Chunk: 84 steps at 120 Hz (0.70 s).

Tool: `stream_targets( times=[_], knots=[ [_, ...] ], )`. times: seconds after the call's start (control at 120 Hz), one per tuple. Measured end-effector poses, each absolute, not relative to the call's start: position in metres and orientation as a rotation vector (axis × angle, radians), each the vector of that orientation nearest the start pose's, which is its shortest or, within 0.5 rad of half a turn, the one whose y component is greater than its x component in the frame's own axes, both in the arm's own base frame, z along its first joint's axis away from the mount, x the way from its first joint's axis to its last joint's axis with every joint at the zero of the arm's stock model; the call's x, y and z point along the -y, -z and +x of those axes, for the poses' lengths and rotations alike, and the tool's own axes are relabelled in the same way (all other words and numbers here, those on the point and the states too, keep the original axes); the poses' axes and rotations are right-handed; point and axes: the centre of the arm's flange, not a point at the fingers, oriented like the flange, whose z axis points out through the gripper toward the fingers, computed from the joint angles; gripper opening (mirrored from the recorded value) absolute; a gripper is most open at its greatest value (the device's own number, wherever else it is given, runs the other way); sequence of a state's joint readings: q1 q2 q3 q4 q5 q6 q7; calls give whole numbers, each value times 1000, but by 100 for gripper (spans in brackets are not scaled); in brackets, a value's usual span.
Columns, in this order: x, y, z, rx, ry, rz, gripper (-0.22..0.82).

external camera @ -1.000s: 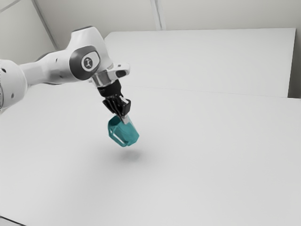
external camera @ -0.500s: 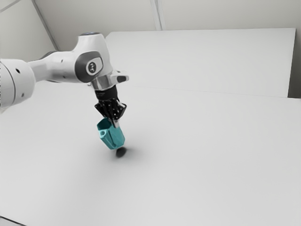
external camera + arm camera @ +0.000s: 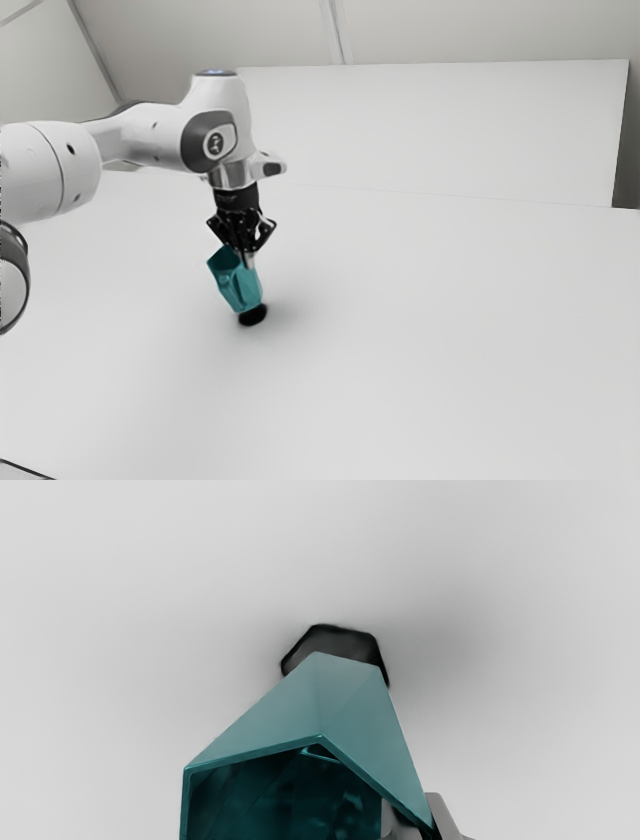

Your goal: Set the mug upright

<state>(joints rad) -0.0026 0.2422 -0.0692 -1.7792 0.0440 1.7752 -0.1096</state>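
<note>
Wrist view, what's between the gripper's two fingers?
The wall of the mug: in the wrist view, one finger is inside the mug and the other outside.

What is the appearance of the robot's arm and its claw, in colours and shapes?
The arm is white, with rounded segments, small dark spots and a dark grey patch around a pale badge. Below a silvery collar, the claw is black and angular, with grey fingertips.
</note>
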Motion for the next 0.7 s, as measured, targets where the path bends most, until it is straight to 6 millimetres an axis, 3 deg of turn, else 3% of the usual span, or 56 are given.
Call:
stream_targets(
  times=[0.7],
  knots=[
    [41, -371, 602, 113, -432, -3041, -18]
  ],
)
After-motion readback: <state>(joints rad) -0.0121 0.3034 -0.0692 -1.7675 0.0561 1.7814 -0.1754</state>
